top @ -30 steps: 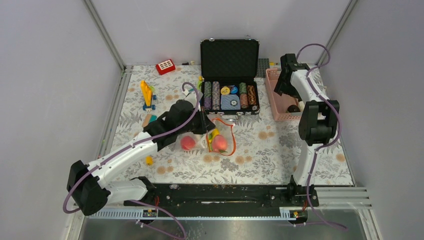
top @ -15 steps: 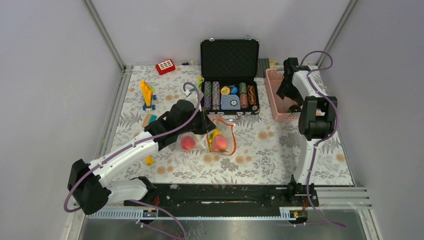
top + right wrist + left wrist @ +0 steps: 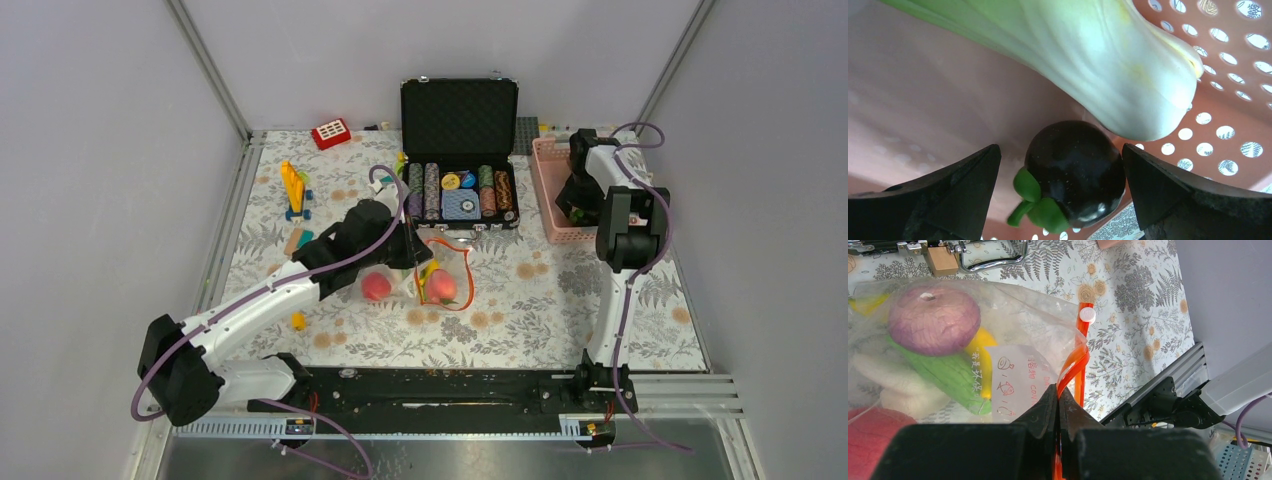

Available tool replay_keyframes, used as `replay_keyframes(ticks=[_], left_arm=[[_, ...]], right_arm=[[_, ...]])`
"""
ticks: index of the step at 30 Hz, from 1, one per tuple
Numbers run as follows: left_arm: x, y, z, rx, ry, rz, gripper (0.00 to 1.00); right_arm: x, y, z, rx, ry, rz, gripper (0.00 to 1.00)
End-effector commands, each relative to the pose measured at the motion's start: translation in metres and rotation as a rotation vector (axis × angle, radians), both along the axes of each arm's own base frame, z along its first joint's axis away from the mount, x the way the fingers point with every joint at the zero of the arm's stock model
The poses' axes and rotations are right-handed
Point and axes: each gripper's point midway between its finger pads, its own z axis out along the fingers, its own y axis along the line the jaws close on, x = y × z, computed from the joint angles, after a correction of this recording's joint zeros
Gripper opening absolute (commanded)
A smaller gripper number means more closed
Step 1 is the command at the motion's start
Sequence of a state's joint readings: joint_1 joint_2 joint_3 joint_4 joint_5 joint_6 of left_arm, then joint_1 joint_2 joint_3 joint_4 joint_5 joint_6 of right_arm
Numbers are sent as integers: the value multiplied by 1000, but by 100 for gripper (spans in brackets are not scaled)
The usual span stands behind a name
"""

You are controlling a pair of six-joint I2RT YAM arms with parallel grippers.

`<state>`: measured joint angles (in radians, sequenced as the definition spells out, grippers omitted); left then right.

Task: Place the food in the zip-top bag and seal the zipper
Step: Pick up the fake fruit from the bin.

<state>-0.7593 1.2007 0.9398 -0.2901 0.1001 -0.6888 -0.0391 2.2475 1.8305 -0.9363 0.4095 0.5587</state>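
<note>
Jaws of the left gripper (image 3: 1058, 396) were clamped on the zipper (image 3: 1080, 352) of the zip-top bag (image 3: 1023, 315), lying on the table (image 3: 560, 300). The right gripper (image 3: 1059, 152) stood spread around the dark round fruit inside the pink basket (image 3: 1233, 125).

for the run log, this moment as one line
left jaws: shut on zipper | right jaws: open around dark fruit in basket | bag: food inside, unsealed

Enclosure: plain pale grey walls (image 3: 90, 150) on three sides, aluminium posts (image 3: 208, 68) in the back corners; counter (image 3: 540, 320) covered with fern-and-flower print; slotted metal rail (image 3: 690, 395) along near edge. Light even.
</note>
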Motion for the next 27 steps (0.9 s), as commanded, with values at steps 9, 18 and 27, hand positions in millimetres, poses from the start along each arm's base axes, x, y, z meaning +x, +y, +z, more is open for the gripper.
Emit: replay_keyframes(ticks=[9,18,27], left_arm=[[5,-8,19,-44,-52,-19,0],[6,-7,21,-37,-58,-16,0],[6,-5,25,-40,-67,-7,0]], right_arm=[[4,9,11,42,-6,34,89],[10,15,13,79,-57,58,54],[24,14,73,55,-284,131,40]])
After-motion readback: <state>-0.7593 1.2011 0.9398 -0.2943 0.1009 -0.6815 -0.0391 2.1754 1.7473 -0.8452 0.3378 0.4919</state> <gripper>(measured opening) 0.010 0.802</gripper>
